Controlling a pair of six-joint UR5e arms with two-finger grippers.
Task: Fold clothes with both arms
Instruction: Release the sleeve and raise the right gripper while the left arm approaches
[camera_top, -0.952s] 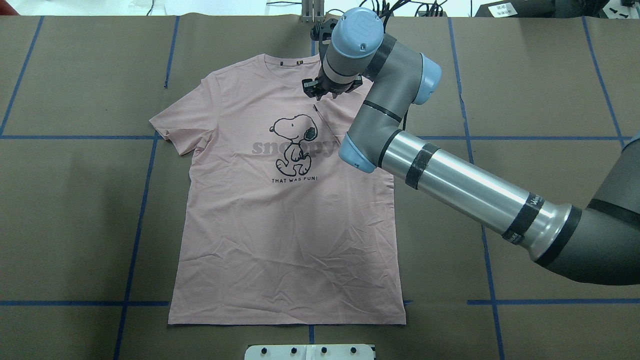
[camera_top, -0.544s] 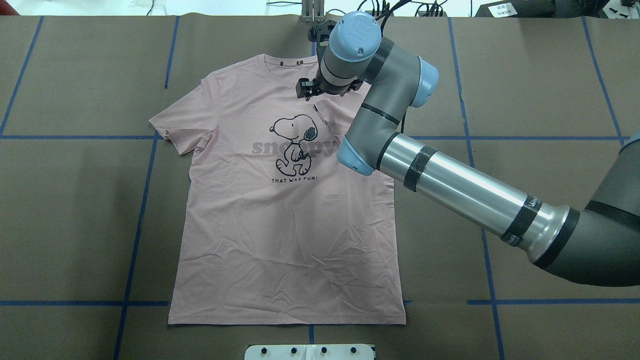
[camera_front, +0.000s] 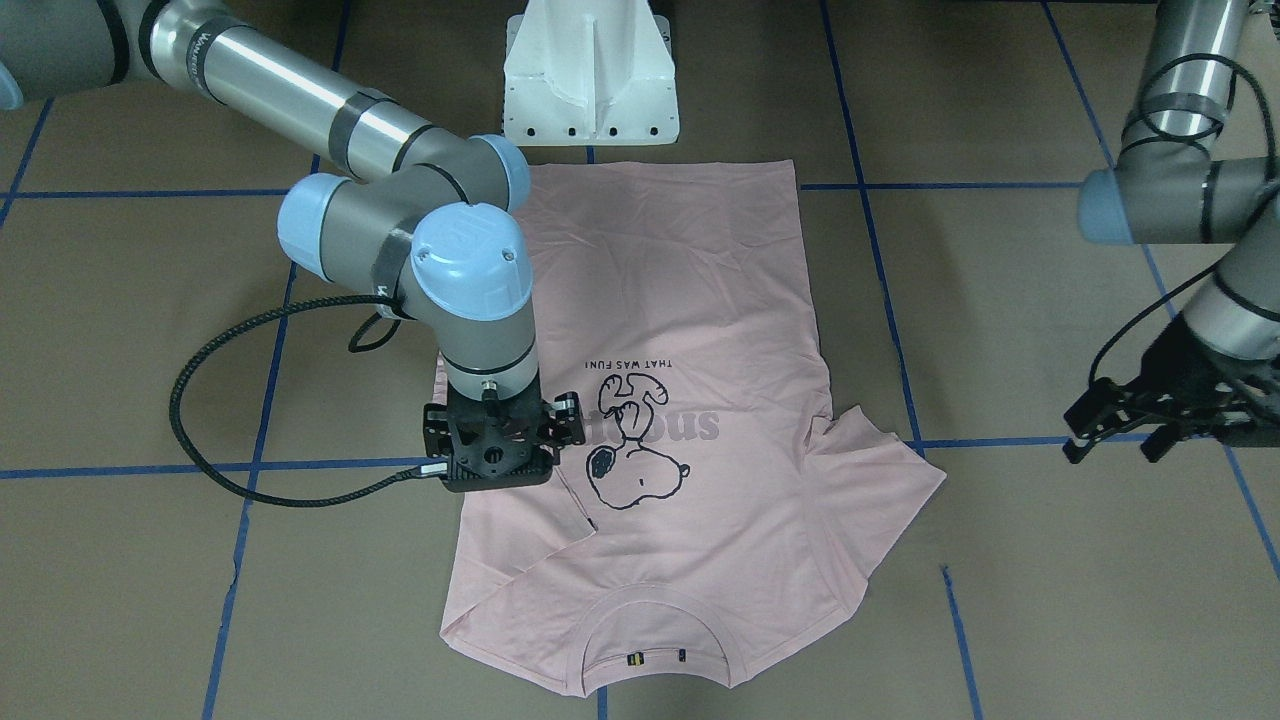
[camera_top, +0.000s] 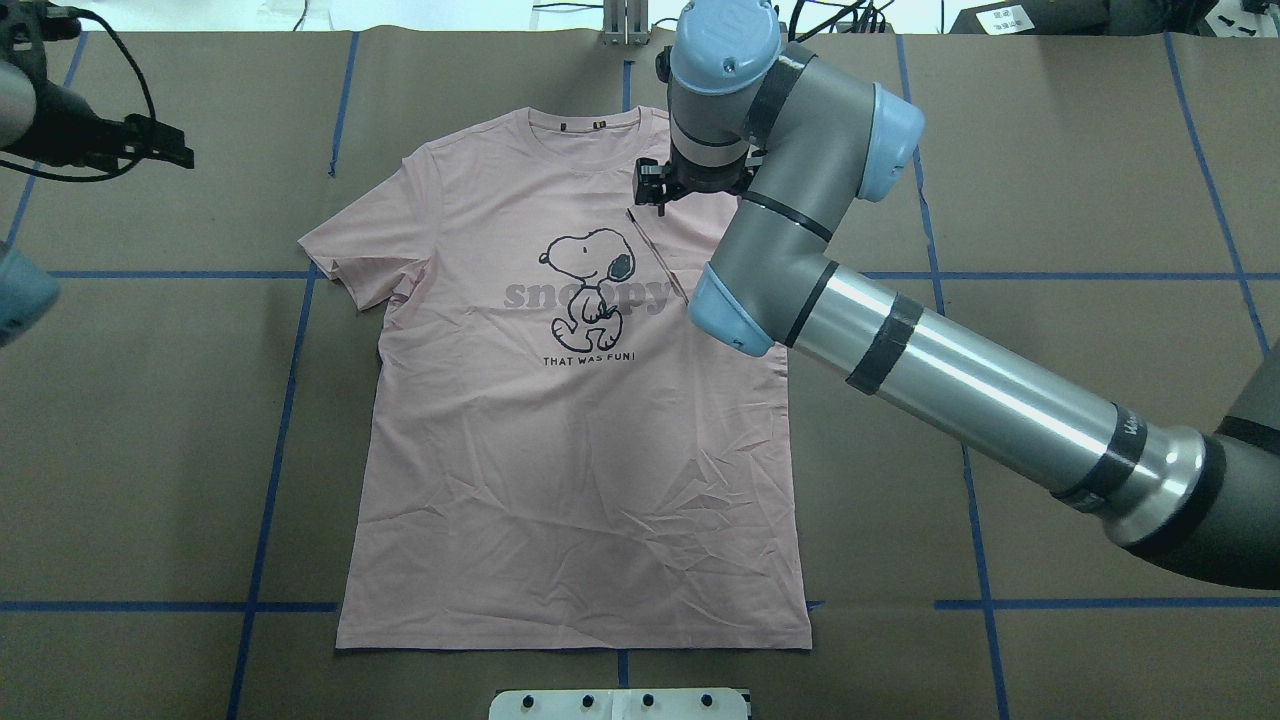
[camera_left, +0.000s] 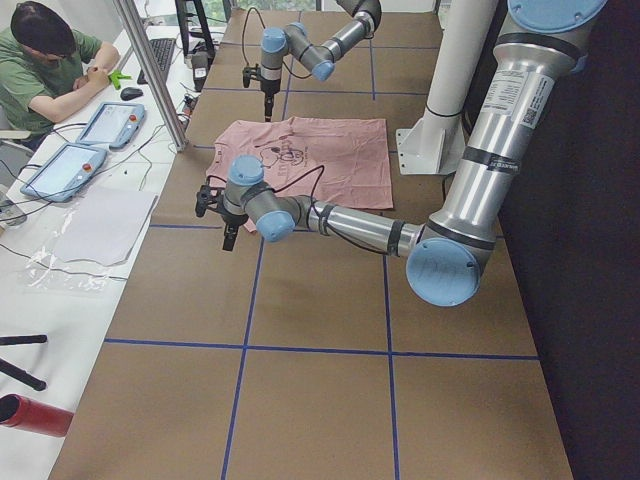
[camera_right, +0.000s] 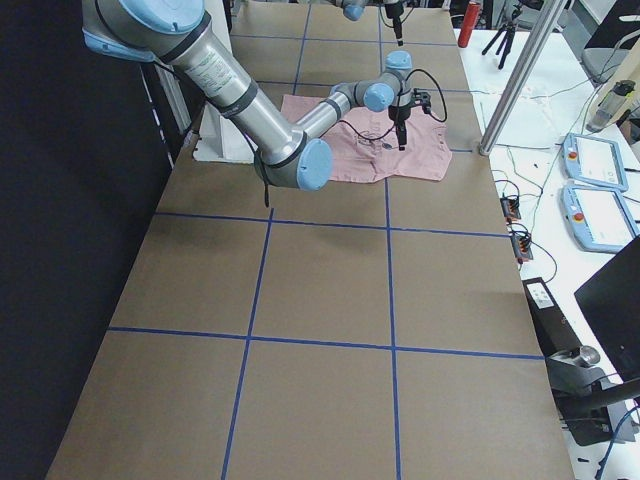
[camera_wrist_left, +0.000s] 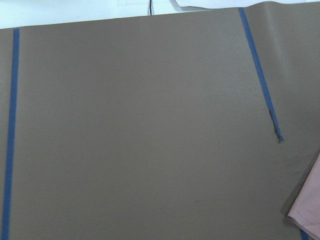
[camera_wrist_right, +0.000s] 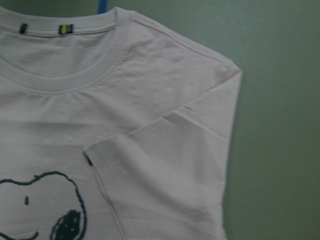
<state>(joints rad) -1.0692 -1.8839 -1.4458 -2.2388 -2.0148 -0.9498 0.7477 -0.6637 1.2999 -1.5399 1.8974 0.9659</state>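
Brown paper crossed by blue tape lines (camera_top: 150, 274) covers the table (camera_top: 1050, 150). The pink T-shirt (camera_top: 560, 450) lies print-up at its middle, collar (camera_top: 585, 125) toward the edge far from the robot. 2 things differ from 1 second ago. First, the right gripper (camera_front: 492, 455), which was low over the chest beside the print, has slid outward toward its own side and appears to have lifted a little. Its wrist camera shows the folded sleeve (camera_wrist_right: 165, 170) lying loose across the chest with no finger near it, so it carries nothing. Its jaws are spread wide. Second, the left gripper (camera_front: 1110, 448), absent from the overhead view before, has come in at the far left corner. Its jaws are spread and empty, and it hovers over bare paper, well apart from the flat sleeve (camera_top: 350, 250). Its own camera catches only a corner of pink cloth. My reading is that 1 sleeve fold is done and released. The left arm seems to be lining up for the matching fold on its side, with the body folds left to do.
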